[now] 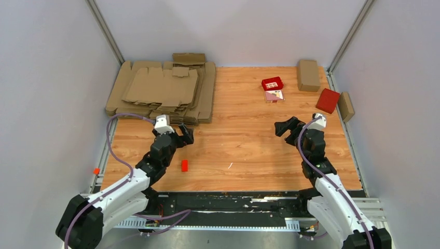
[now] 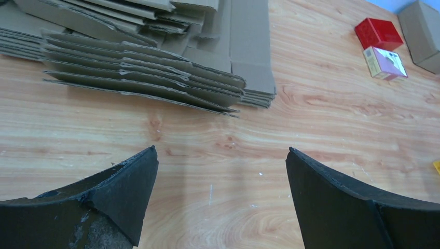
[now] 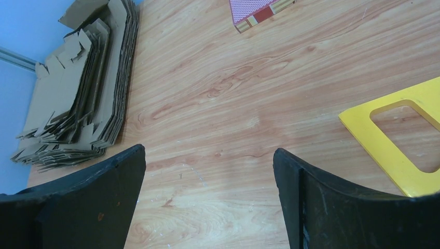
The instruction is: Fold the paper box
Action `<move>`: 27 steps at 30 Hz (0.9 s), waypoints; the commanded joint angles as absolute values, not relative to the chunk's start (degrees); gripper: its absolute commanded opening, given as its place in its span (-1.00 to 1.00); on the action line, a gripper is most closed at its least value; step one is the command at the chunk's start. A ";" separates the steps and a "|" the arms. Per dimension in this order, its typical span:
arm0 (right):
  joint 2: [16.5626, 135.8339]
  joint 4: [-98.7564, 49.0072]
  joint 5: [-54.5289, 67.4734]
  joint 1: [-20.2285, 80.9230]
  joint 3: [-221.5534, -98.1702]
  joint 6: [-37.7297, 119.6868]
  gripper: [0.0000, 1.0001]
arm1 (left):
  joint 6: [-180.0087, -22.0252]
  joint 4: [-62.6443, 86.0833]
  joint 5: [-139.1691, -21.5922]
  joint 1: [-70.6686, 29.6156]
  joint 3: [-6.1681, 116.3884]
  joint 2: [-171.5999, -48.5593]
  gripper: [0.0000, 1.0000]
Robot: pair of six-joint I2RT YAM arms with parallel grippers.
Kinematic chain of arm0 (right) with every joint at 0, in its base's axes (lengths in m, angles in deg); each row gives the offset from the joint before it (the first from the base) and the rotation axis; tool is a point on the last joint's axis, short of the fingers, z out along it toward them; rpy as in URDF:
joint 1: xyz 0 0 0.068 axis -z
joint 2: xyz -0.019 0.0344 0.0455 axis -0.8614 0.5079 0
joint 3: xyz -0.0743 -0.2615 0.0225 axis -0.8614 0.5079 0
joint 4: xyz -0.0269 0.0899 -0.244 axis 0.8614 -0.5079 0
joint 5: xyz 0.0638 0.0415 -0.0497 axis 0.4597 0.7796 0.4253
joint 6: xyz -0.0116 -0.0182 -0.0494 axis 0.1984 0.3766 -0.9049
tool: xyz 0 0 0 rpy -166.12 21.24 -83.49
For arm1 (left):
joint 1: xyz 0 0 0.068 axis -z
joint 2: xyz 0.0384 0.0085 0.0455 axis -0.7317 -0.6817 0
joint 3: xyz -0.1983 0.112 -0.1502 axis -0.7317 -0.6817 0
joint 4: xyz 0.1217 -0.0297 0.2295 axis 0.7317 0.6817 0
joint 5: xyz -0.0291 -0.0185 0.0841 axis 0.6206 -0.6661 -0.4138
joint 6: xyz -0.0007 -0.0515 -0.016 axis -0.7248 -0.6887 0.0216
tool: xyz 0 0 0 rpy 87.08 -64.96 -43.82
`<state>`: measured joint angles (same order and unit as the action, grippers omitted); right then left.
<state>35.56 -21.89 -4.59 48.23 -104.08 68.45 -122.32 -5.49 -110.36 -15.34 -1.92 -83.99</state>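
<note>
Both grippers wide apart, holding nothing. Left gripper (image 1: 182, 136) hovers over bare wood just in front of the stack of flat cardboard sheets (image 1: 163, 91) at far left of the table (image 1: 238, 150). Right gripper (image 1: 288, 128) is mid-right. Folded brown boxes (image 1: 308, 75) sit far right, probably finished ones. Yellow frame (image 3: 397, 137) beside right gripper.

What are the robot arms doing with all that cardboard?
Nothing is being held yet. Both arms hover over the wooden table with open pincers. The left pincer is just in front of the stack of flat brown paper box sheets at the back left, which lies untouched. The right pincer hangs over bare wood on the other side. Some small red boxes and folded brown cartons sit at the back right.
</note>
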 commanded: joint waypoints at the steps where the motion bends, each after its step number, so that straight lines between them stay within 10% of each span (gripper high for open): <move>1: 36.05 -19.59 -3.01 47.96 -104.89 68.17 0.85 | -121.47 -3.71 -116.18 -15.45 -1.98 -82.49 1.00; 11: 36.36 -18.90 -2.16 47.97 -104.52 67.53 0.83 | -113.14 8.93 -117.29 -15.47 11.31 -85.98 0.98; 27: 39.61 -17.23 1.84 47.96 -104.89 66.60 0.73 | -89.90 26.29 -120.97 -15.39 46.57 -118.15 0.40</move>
